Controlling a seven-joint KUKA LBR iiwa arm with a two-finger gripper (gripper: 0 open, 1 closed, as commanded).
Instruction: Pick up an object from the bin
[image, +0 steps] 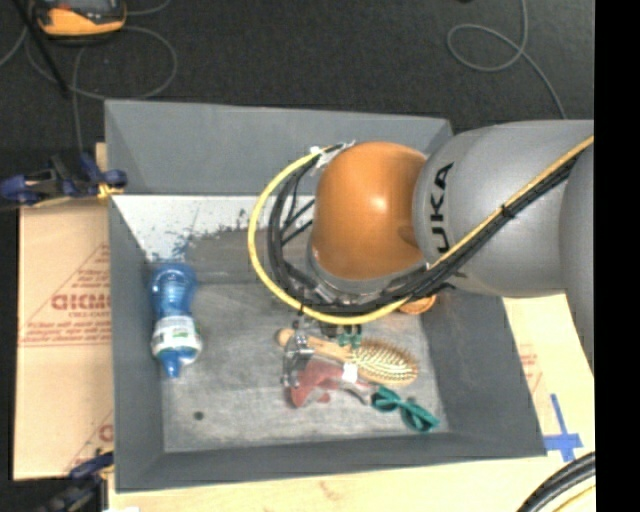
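Grey bin (230, 405) holds blue bottle (174, 320), wooden hairbrush (382, 362), green glasses (406, 409).

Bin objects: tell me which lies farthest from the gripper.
The blue bottle, alone at left; wooden brush, red piece and green piece cluster beside the gripper.

I see the bottle (174, 320) lying alone along the left wall of the bin (140, 330), well apart from the rest. The arm (500, 215) comes in over the right wall, its wrist above the bin's middle. Under the wrist, toward the near wall, lies the hairbrush (385, 363). A small lump (312, 380) lies by its handle on the left, and a pair of glasses (405, 408) lies just beside it, toward the near-right corner.
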